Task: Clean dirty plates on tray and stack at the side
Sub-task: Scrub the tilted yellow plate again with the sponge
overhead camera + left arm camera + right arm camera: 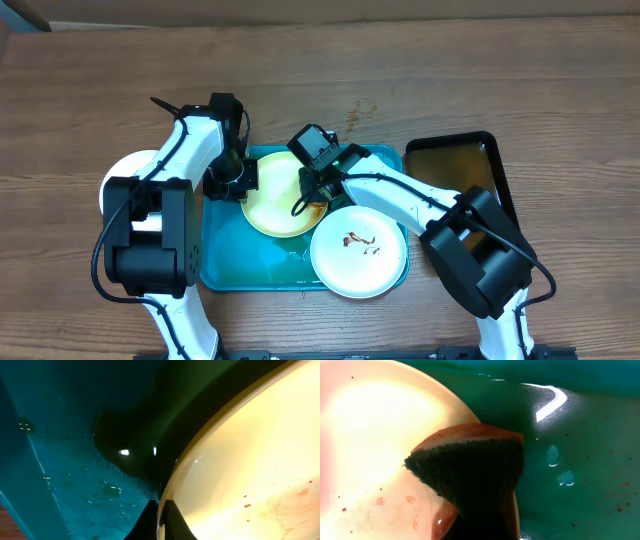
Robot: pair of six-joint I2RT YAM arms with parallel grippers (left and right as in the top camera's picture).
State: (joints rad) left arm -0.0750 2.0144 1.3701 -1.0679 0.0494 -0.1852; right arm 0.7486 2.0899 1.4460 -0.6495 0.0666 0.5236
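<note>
On tray (222,272): left claw (247,183) grips lime plate (272,203), right claw (306,203) sponge (470,467), seemingly.

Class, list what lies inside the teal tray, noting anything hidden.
A pale green plate, a brown-smeared white plate over one corner, and water droplets. The right end effector holds a sponge on the green plate. The tray floor beneath the plates is covered.

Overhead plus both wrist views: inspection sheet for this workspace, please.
Surface: wooden table, brown specks near the far side.
Job's things: lime plate in wet teal tray; smeared white plate over its front-right corner; second white plate left of tray, partly hidden.
Clutter: black tray of brownish water, right.
Pincers: left pincer clamped on lime plate's rim; right pincer holding sponge over it.
Cables: black cables looping at both outer sides.
Surroundings: pale strip past far edge.
</note>
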